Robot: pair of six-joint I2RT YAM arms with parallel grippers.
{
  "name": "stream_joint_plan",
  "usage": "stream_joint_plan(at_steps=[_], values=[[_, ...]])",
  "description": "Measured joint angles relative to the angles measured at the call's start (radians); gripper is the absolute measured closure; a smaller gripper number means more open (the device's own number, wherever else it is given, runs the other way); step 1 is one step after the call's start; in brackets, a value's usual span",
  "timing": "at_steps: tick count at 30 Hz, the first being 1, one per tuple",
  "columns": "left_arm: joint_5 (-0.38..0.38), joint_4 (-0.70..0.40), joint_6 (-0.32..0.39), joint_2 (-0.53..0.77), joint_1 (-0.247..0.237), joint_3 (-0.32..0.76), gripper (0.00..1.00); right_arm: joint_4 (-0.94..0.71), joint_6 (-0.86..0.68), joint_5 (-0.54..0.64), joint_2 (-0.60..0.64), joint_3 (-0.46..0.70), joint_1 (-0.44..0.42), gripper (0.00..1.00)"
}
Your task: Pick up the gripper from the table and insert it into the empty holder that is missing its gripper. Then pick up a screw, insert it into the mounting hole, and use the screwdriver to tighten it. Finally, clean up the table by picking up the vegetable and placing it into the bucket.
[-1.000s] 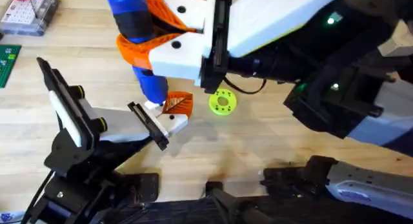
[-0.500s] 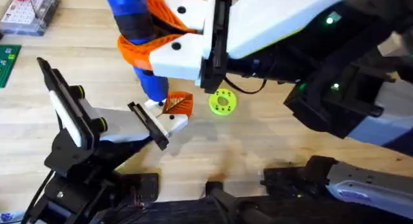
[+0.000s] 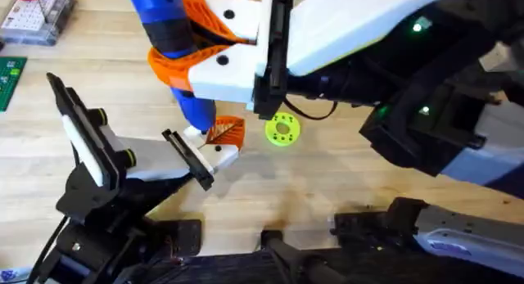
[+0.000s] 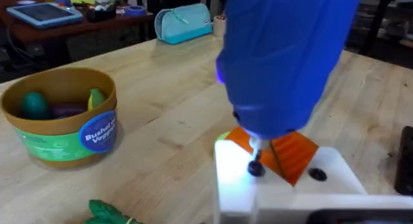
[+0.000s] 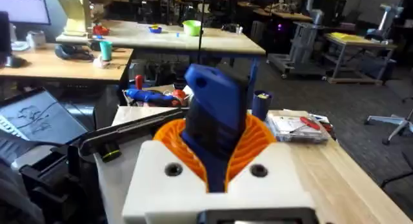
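While the right gripper (image 3: 176, 55) was clamped on the blue screwdriver (image 3: 168, 30), its tip was pressed below onto the holder (image 4: 258, 185).

Even bright light; near arm blurred.

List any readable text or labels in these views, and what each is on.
"Bushel of Veggies", partly legible, reading roughly "Bushel o... Veggi...": blue round label on the bucket.
Clear case at the table's far left corner: printed grid inside, too small to read.
Green item at the table's left edge: markings too small to read.
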Motion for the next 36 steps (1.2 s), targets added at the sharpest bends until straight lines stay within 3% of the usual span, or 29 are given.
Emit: stream_joint_plan(at_steps=[36], values=[[0.001, 0.0, 0.0, 0.0, 0.0, 0.0, 0.99, -0.009, 0.019, 0.0, 0.0, 0.0, 0.0, 0.908]])
